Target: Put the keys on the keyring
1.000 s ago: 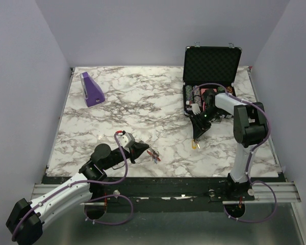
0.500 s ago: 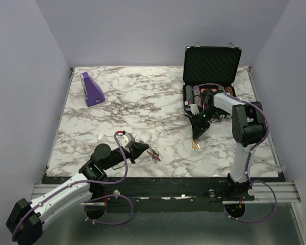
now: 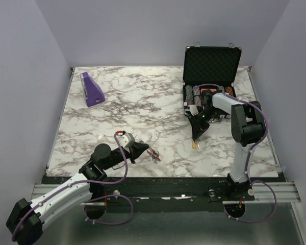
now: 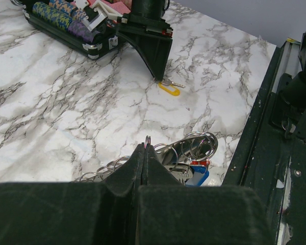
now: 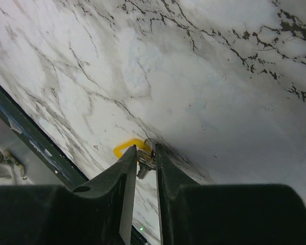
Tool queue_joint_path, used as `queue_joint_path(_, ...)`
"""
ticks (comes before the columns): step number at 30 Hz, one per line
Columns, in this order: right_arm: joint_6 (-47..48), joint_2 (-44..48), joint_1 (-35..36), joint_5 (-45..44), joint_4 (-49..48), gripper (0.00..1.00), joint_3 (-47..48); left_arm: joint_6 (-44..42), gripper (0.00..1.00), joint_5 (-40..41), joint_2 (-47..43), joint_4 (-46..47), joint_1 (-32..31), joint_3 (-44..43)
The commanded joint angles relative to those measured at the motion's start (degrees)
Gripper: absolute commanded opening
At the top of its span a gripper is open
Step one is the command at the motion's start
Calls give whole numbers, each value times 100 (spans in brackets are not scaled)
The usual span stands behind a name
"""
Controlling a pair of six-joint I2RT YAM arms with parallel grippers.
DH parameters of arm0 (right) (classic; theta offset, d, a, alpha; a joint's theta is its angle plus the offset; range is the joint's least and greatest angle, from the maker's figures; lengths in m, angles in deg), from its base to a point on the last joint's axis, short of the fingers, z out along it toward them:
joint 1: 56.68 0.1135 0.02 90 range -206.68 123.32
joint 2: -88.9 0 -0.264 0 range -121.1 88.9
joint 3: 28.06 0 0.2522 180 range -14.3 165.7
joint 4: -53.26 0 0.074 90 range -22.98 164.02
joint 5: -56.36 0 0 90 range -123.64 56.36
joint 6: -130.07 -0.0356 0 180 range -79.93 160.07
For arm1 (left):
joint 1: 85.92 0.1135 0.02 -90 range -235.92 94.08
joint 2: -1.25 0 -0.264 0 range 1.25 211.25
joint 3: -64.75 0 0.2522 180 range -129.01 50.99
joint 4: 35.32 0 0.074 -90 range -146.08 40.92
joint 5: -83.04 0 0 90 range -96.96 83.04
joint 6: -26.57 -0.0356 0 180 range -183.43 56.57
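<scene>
Right hand (image 3: pixel 196 138) points down at the marble tabletop (image 3: pixel 143 109) in front of the open poker chip case (image 3: pixel 211 64). Its two dark fingers stand a narrow gap apart. In the right wrist view, the small metal shank and loop of the yellow key (image 5: pixel 123 148) sit in that gap, with the yellow plastic head sticking out to one side of the fingertips, flat on the stone. The metal looks close against at least one finger, but I cannot tell whether the pads are actually pressing on it.

Left hand (image 4: pixel 145 148) is held up in the air near the front edge of the tabletop, well apart from the right one, with its fingers pressed together and no gap between them. A thin wire loop stands up right at their tips and appears to be pinched there. It belongs to the keyring (image 3: pixel 154 156), whose other parts hang in the air just beyond the tips. These are several thin metal rings overlapping one another, a blue key head (image 4: pixel 198 176) and a small red piece (image 4: pixel 200 163) beside it. How the rings are linked is too tangled to make out.

Rows of coloured chips (image 4: pixel 61 13) fill the case's lower half, and its lid stands upright behind them. A purple wedge-shaped object (image 3: pixel 92 89) sits far back on the left side of the tabletop, away from both arms.
</scene>
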State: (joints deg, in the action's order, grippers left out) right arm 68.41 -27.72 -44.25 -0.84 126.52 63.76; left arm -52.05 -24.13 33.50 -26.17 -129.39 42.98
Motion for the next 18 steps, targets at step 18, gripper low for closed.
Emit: queue_joint_path(18,49,-89,41,-63,88,1,139,-48,0,-14,-122,46,22,-139)
